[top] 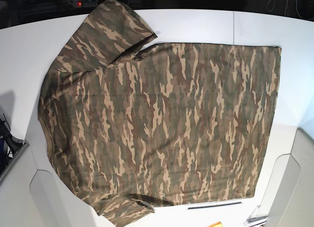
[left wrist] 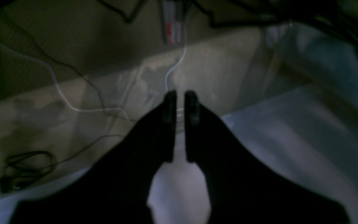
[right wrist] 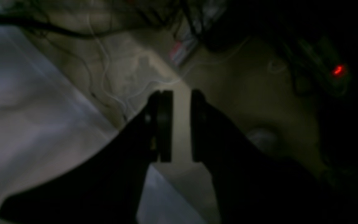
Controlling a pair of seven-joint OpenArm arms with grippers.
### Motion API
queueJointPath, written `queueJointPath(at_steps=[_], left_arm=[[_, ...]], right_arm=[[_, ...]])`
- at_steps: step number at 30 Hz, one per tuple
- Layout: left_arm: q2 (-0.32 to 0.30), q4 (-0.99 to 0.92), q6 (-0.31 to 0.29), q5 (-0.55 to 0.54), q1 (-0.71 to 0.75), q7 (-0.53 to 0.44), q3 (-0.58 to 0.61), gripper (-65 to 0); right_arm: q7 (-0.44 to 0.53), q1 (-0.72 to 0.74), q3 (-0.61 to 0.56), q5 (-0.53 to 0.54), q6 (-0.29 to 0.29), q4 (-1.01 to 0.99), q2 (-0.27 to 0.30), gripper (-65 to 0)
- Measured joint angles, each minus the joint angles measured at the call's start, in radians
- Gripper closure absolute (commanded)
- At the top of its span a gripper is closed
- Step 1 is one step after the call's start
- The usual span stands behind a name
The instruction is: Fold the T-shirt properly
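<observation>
T-shirt [top: 162,124]: base view only | left pincer [left wrist: 180,124], right pincer [right wrist: 181,124]: both slightly open, wrist views only

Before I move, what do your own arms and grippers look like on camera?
Both wrist views show black fingers, the left gripper's and the right gripper's, each a tapering wedge with a narrow, blunt tip. The fingers look plain, though both views are dark and blurred. I can't make out markings on them, or say what the arms themselves look like.
</observation>
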Motion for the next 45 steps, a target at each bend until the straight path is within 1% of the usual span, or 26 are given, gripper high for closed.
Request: queueJointPath(at_steps=[1, 3, 6, 11, 13, 16, 19, 20, 21, 22, 25, 26, 27, 29, 31, 37, 38, 40, 41, 42, 44, 45], left_arm=[[0.0, 0.035, -0.014, -0.029, 0.021, 0.024, -0.046, -5.9], [0.001, 0.109, -0.033, -0.117, 0.062, 0.081, -0.128, -5.9], [0.006, 0.222, -0.034, -0.217, 0.131, 0.164, -0.241, -5.9], [0.005, 0.415, -0.033, -0.322, 0.23, 0.269, -0.428, -6.3], [0.004, 0.487, -0.033, -0.376, 0.258, 0.299, -0.494, -6.8], [0.004, 0.577, -0.035, -0.436, 0.291, 0.352, -0.589, -14.2], [0.004, 0.632, -0.036, -0.486, 0.296, 0.377, -0.676, -18.9], [0.003, 0.647, -0.036, -0.506, 0.294, 0.377, -0.702, -20.0], [0.003, 0.661, -0.036, -0.529, 0.294, 0.376, -0.726, -20.1], [0.003, 0.673, -0.036, -0.545, 0.294, 0.374, -0.75, -20.3], [0.0, 0.694, -0.037, -0.594, 0.294, 0.391, -0.804, -20.9], [-0.008, 0.701, -0.036, -0.62, 0.295, 0.393, -0.818, -23.2], [-0.017, 0.707, -0.036, -0.639, 0.295, 0.393, -0.832, -26.2], [-0.044, 0.717, -0.036, -0.665, 0.297, 0.39, -0.856, -33.3], [-0.073, 0.723, -0.035, -0.67, 0.294, 0.356, -0.867, -37.5], [-0.159, 0.724, -0.036, -0.678, 0.291, 0.257, -0.864, -38.2], [-0.174, 0.724, -0.036, -0.673, 0.29, 0.248, -0.864, -40.5], [-0.193, 0.723, -0.036, -0.646, 0.266, 0.244, -0.865, -45.4], [-0.2, 0.719, -0.033, -0.633, 0.244, 0.245, -0.865, -46.3], [-0.21, 0.71, -0.033, -0.633, 0.224, 0.242, -0.863, -46.3], [-0.229, 0.691, -0.031, -0.63, 0.183, 0.258, -0.851, -46.3], [-0.236, 0.671, -0.033, -0.627, 0.169, 0.243, -0.847, -46.3]], right_arm=[[-0.009, -0.032, 0.031, 0.024, 0.009, 0.06, 0.018, -9.3], [-0.059, -0.097, 0.096, 0.074, 0.017, 0.18, 0.051, -9.3], [-0.145, -0.18, 0.192, 0.149, 0.022, 0.353, 0.087, -9.3], [-0.275, -0.259, 0.321, 0.298, 0.037, 0.606, 0.11, -9.3], [-0.331, -0.278, 0.369, 0.332, 0.039, 0.686, 0.11, -9.3], [-0.385, -0.283, 0.445, 0.407, 0.042, 0.787, 0.109, -9.3], [-0.381, -0.268, 0.535, 0.493, 0.033, 0.867, 0.109, -9.3], [-0.389, -0.255, 0.562, 0.514, 0.031, 0.877, 0.106, -9.6], [-0.401, -0.239, 0.588, 0.543, 0.03, 0.88, 0.103, -11.4], [-0.418, -0.223, 0.611, 0.568, 0.023, 0.879, 0.1, -15.0], [-0.467, -0.164, 0.682, 0.605, -0.005, 0.866, 0.071, -29.4], [-0.476, -0.143, 0.703, 0.621, -0.017, 0.856, 0.058, -32.9], [-0.483, -0.129, 0.721, 0.637, -0.026, 0.843, 0.048, -34.6], [-0.486, -0.107, 0.738, 0.646, -0.065, 0.814, 0.034, -34.7], [-0.489, -0.096, 0.74, 0.639, -0.067, 0.774, 0.029, -34.7], [-0.501, -0.084, 0.74, 0.645, -0.067, 0.685, -0.01, -34.7], [-0.5, -0.083, 0.74, 0.644, -0.068, 0.673, -0.019, -34.7], [-0.489, -0.083, 0.741, 0.654, -0.063, 0.659, -0.04, -34.7], [-0.487, -0.08, 0.741, 0.669, -0.057, 0.653, -0.05, -34.7], [-0.487, -0.077, 0.741, 0.674, -0.048, 0.647, -0.06, -34.7], [-0.486, -0.063, 0.739, 0.679, -0.047, 0.64, -0.08, -34.7], [-0.482, -0.061, 0.732, 0.681, -0.048, 0.634, -0.09, -34.7]])
